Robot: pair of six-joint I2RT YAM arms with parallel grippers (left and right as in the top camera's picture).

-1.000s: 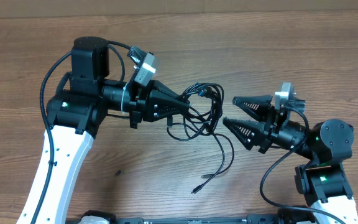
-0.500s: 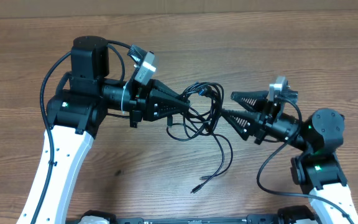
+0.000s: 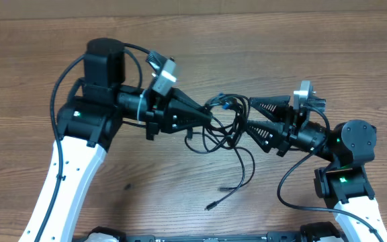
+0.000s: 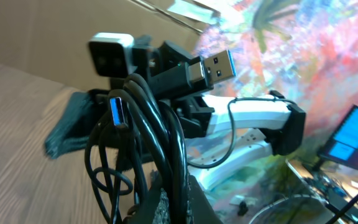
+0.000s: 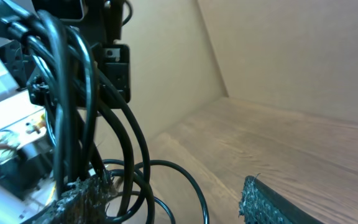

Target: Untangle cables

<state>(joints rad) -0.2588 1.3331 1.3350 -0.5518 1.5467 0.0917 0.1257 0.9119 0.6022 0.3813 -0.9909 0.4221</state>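
The cables [image 3: 222, 124] are a tangle of thin black cords held above the wooden table at the middle of the overhead view. One loose strand hangs down and ends in a small plug [image 3: 211, 203] above the table. My left gripper [image 3: 209, 115] is shut on the cables from the left; its wrist view shows the cords [image 4: 166, 143] running up between its fingers, with USB plugs [image 4: 215, 65] at the top. My right gripper [image 3: 248, 115] is open at the right edge of the tangle, with loops of cable [image 5: 104, 162] against its left finger and its right finger [image 5: 278, 202] apart.
The wooden table [image 3: 180, 40] stretches behind and in front of the arms. A cardboard wall [image 5: 291, 50] stands at the table's far edge. Thick black wires run along both arms.
My right gripper has moved left up to the tangle. My left arm has shifted a little right with the cables still held.
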